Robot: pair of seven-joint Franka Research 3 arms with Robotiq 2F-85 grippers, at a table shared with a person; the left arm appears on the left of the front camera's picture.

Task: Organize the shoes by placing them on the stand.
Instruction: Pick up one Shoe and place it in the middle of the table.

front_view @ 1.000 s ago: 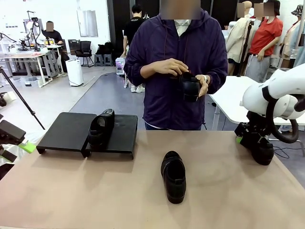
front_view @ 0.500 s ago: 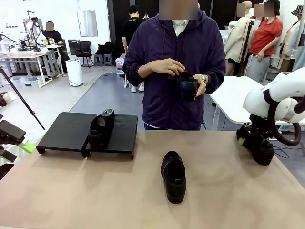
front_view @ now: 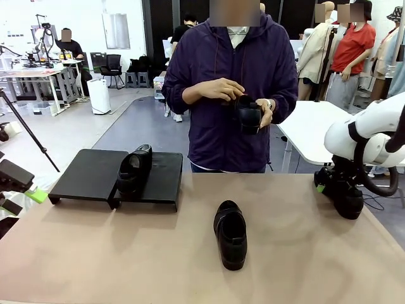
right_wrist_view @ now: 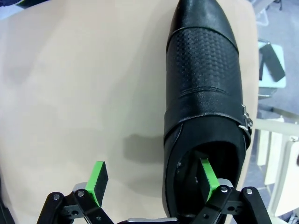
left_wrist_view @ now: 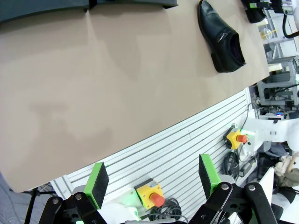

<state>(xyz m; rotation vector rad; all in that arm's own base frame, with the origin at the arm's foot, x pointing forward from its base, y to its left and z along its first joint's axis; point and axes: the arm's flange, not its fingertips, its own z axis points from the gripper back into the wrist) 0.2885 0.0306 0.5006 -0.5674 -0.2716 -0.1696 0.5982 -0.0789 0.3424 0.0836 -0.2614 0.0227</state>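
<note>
Tan tabletop [front_view: 95, 253] with a low black stand [front_view: 88, 174] at its far left. One shoe [front_view: 134, 168] sits on the stand's middle seam, and another shoe [front_view: 231, 234] lies at the centre of the tabletop. At the right edge, the right gripper [right_wrist_view: 152, 177] straddles a third shoe [right_wrist_view: 205, 84] at its side wall, jaws released. It should close squarely on that wall before lifting. The left gripper [left_wrist_view: 153, 176] hangs off the tabletop, jaws also released.

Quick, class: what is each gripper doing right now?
Left gripper: open, empty.
Right gripper: open, one finger inside a shoe.
</note>
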